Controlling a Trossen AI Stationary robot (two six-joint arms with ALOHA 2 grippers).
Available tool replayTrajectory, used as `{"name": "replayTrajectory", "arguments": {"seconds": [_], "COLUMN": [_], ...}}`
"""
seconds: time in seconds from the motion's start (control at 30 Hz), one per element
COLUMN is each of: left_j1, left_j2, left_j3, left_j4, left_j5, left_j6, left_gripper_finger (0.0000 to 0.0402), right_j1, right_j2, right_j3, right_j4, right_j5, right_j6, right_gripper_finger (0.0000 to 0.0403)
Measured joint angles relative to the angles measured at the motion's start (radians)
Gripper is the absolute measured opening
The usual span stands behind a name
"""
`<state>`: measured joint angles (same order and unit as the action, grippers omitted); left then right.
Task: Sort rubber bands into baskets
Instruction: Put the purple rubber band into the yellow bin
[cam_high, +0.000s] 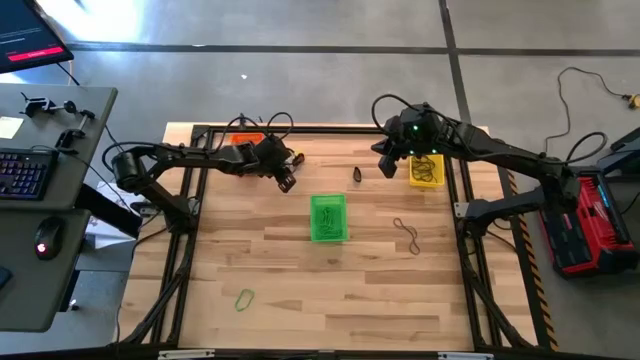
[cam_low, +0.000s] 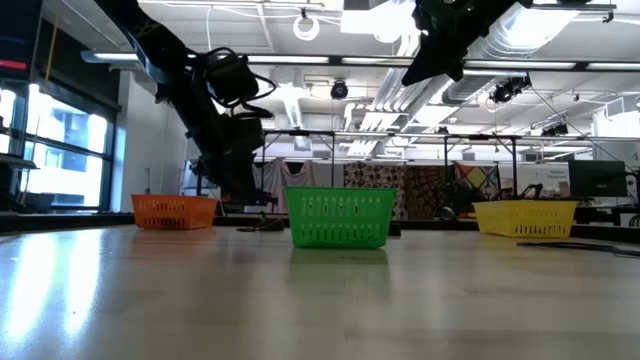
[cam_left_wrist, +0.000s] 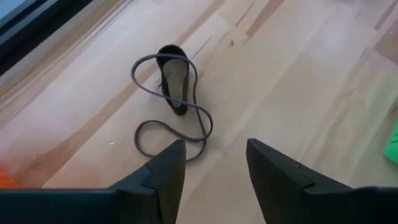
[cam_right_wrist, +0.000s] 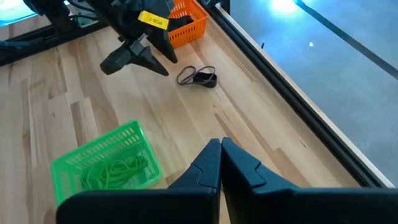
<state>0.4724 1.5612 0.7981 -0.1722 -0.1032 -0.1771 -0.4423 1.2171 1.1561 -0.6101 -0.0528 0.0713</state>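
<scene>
My left gripper (cam_left_wrist: 214, 163) is open and tipped down over the far left of the table, beside the orange basket (cam_right_wrist: 186, 22). Just ahead of its fingertips a dark rubber band (cam_left_wrist: 171, 102), twisted into a figure eight over a small dark bundle, lies flat on the wood (cam_right_wrist: 198, 76). The band's nearest loop ends close by one fingertip (cam_left_wrist: 174, 155). My right gripper (cam_right_wrist: 221, 152) is shut with nothing in it, raised near the yellow basket (cam_high: 427, 170). The green basket (cam_high: 328, 217) stands mid-table with green bands inside (cam_right_wrist: 115, 171).
A dark bundle (cam_high: 357, 174) lies near my right gripper. A black loop (cam_high: 407, 234) lies right of the green basket and a green loop (cam_high: 244, 298) near the front left. A black rail (cam_high: 330, 128) runs along the far edge. A desk with a keyboard (cam_high: 22, 172) stands beyond the left edge.
</scene>
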Motion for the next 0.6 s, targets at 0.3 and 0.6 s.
{"name": "replayTrajectory", "arguments": {"seconds": [0.3, 0.6], "left_j1": [0.0, -0.002], "left_j2": [0.096, 0.16], "left_j3": [-0.018, -0.018], "left_j4": [0.08, 0.198], "left_j5": [-0.003, -0.055], "left_j6": [0.029, -0.005], "left_gripper_finger": [0.0163, 0.0124], "right_j1": [0.0, 0.0], "right_j2": [0.0, 0.0], "right_j3": [0.0, 0.0], "right_j4": [0.002, 0.002], "right_j5": [0.0, 0.0], "right_j6": [-0.002, -0.001], "right_gripper_finger": [0.0, 0.0]}}
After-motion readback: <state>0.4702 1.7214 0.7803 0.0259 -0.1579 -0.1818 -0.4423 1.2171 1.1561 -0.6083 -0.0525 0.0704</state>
